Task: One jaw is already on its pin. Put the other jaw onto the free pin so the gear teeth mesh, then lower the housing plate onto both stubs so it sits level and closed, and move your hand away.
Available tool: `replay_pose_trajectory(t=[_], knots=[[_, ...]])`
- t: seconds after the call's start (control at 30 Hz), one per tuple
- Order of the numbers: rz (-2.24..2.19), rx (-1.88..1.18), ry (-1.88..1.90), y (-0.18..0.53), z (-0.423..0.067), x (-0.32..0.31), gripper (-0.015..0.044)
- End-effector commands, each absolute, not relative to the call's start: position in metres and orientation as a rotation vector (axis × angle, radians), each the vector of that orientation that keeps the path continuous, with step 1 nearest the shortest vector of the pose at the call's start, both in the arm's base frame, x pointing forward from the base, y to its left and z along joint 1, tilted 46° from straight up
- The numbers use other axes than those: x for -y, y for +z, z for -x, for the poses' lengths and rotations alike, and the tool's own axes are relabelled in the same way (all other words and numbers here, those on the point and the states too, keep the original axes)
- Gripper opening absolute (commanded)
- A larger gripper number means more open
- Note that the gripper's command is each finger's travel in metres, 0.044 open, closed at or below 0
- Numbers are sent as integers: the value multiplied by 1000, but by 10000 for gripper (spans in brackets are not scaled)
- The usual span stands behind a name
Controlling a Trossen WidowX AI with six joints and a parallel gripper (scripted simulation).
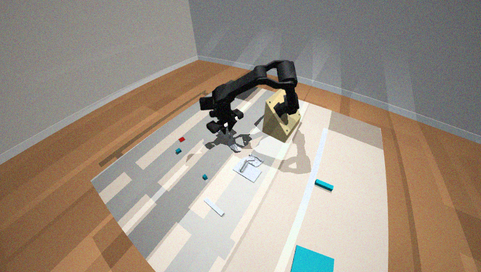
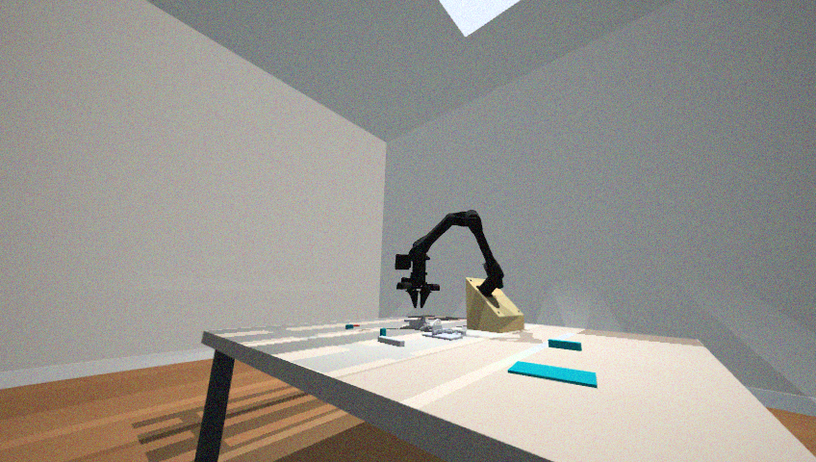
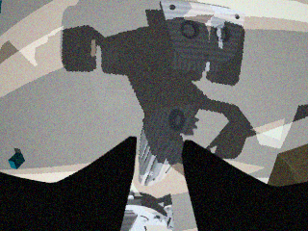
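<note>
My gripper [image 1: 226, 131] [image 2: 420, 307] [image 3: 160, 145] is partly open, with a narrow gap and nothing between its fingers. It hangs above the table, over the loose parts. The free jaw [image 1: 235, 147] [image 3: 150, 166] lies below, partly in shadow, its toothed end toward the top of the wrist view. The ridged grey housing plate [image 3: 202, 45] lies beyond it with two round holes showing; the gripper mostly hides it in the top view. The base [image 1: 253, 175] carries the other jaw [image 1: 243, 165] nearer the top camera. Its pins cannot be made out.
A pale bar [image 1: 214, 207] [image 2: 391, 341], small teal blocks [image 1: 178, 151] [image 1: 205, 177], a red square [image 1: 181, 139], a teal bar [image 1: 324, 185] [image 2: 564, 345] and a teal plate [image 1: 313, 260] [image 2: 552, 373] lie around. The arm's yellow wedge mount [image 1: 274, 123] [image 2: 480, 315] stands behind the base.
</note>
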State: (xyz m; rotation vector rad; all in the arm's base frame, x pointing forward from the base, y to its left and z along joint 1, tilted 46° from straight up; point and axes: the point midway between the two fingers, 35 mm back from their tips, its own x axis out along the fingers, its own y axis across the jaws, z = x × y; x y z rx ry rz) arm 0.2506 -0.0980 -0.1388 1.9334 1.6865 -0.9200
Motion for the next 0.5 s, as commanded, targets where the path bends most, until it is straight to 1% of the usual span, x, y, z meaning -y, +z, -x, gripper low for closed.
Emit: replay_pose_trajectory(t=[0.0, 0.07, 0.47], knots=[[-1875, -1703, -840, -139, -247, 96, 46], [-1845, -1708, -794, -139, -246, 96, 0], [-1654, -1721, -524, -138, -242, 95, 0]])
